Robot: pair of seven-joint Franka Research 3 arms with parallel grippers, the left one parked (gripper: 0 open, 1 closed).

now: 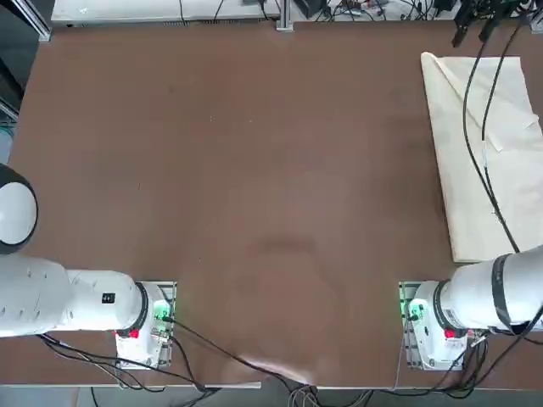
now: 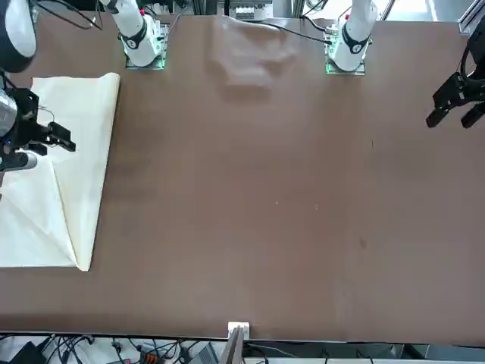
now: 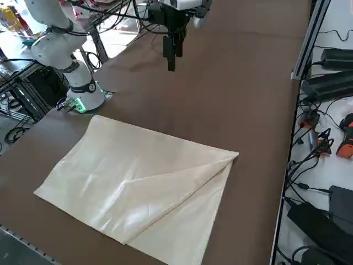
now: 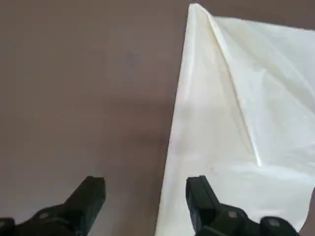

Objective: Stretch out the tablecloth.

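The tablecloth (image 3: 138, 176) lies at the table's (image 1: 254, 170) right side, its far side folded over (the top view crops it; the side view shows more). The right gripper (image 4: 146, 181) stands wide and empty—apparently above the cloth's edge, per the wrist view.

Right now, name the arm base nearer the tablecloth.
The right base, near the tablecloth; the left base stands farther away. The right gripper hangs open, raised.

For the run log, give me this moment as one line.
tablecloth: folded over, at table's right side | right claw: open, above tablecloth's edge, holding nothing
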